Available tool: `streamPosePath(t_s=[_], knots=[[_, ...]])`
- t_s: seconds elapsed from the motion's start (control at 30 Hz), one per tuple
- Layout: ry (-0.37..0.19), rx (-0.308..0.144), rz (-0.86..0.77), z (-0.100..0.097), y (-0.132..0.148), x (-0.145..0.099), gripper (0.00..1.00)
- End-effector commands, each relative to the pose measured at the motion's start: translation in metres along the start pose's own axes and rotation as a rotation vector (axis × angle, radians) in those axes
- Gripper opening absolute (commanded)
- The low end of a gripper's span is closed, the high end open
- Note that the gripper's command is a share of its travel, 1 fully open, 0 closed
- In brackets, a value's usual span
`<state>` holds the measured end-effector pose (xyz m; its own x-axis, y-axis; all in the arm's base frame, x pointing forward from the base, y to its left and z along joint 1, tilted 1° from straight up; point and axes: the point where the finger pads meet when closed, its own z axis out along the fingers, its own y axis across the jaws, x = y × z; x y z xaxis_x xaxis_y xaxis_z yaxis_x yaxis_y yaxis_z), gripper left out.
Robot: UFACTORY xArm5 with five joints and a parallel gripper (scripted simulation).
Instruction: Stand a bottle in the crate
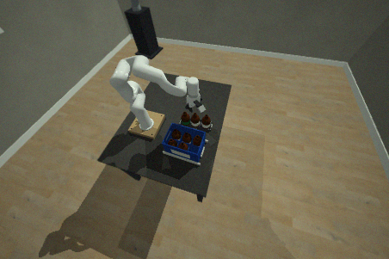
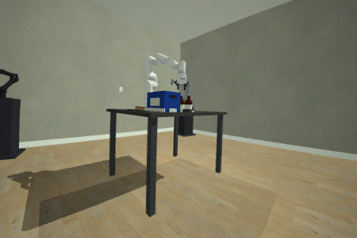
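Observation:
A blue crate (image 1: 181,140) stands on the dark table and holds several brown bottles; it also shows in the exterior view (image 2: 163,100). Behind it is a tray (image 1: 198,128) with three brown bottles (image 1: 195,120) standing in a row; two of them show in the exterior view (image 2: 186,103). My gripper (image 1: 196,106) hangs open and empty just above and behind the tray bottles, and it also shows in the exterior view (image 2: 182,86) above the bottles.
The arm's wooden base plate (image 1: 147,126) lies left of the crate. A black pedestal (image 1: 143,31) stands by the back wall. The table's front and right edges are near the crate.

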<state>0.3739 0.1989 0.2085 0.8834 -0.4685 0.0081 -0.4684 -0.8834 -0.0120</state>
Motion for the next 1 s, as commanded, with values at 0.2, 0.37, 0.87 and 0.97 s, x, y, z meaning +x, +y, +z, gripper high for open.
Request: streamPosePath(t_s=[0.2, 0.37, 0.87, 0.97], knots=[[0.002, 0.003, 0.000, 0.006, -0.001, 0.001, 0.65], [0.002, 0.003, 0.000, 0.012, -0.001, 0.001, 0.65], [0.002, 0.003, 0.000, 0.030, -0.002, 0.002, 0.65], [0.002, 0.003, 0.000, 0.033, -0.002, 0.002, 0.65]])
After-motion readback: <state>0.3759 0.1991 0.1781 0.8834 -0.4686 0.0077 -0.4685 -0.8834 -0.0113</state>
